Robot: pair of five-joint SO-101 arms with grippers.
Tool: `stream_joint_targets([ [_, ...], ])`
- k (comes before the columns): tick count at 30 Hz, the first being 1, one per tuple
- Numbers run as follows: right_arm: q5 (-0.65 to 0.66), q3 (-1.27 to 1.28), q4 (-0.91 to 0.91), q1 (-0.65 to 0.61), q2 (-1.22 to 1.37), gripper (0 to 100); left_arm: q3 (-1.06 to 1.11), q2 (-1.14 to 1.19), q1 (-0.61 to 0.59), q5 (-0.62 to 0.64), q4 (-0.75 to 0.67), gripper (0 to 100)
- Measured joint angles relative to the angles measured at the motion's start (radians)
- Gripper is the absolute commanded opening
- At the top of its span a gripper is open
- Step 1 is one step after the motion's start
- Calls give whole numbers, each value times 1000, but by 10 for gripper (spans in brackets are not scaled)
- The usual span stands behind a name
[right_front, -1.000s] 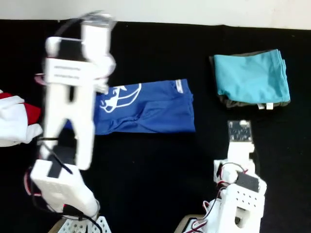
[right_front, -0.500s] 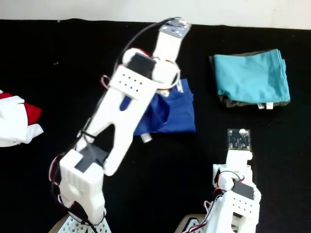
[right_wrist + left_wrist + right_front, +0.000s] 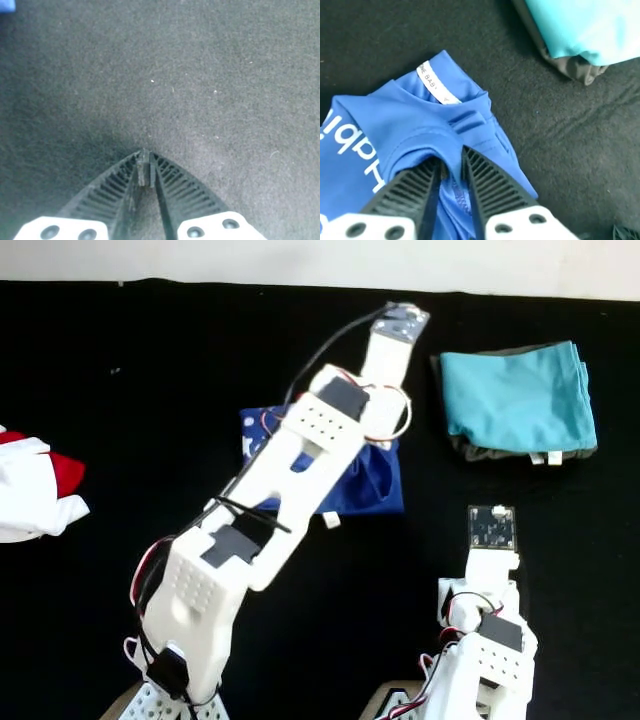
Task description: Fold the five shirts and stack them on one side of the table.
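A blue shirt [image 3: 372, 480] with white print lies doubled over in the middle of the black table [image 3: 150, 360]. My left arm [image 3: 290, 470] stretches across it from the near left. My left gripper [image 3: 451, 162] is shut on a fold of the blue shirt [image 3: 385, 125] near its collar label. A folded teal shirt [image 3: 515, 395] lies on a dark grey one at the far right, and the same teal shirt [image 3: 590, 25] is seen just beyond the blue one. My right gripper [image 3: 145, 170] is shut on nothing, low over bare table at the near right.
A white and red heap of shirts [image 3: 35, 490] lies at the table's left edge. The right arm's base [image 3: 490, 640] stands at the near right. A pale wall runs along the far edge.
My left arm has swung from the left side to the right, carrying the blue shirt's left end over its right half, so the shirt is now folded shorter. The right arm drew back slightly.
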Motion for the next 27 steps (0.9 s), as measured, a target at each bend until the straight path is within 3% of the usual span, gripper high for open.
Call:
stream_joint_targets([
  [5, 0, 0, 0, 0, 0, 15, -92, 2, -12, 0, 49, 187],
  [9, 0, 0, 0, 2, 0, 15, -238, 0, -68, 0, 192, 133],
  [13, 0, 0, 0, 2, 0, 15, -281, 0, -155, 0, 324, 2],
  [17, 0, 0, 0, 2, 0, 15, -292, 75, -204, -2, 433, 8],
  [22, 0, 0, -2, 2, 0, 15, -292, 209, -180, -2, 529, 8],
  [27, 0, 0, -2, 2, 0, 15, -292, 244, -57, -2, 554, 8],
])
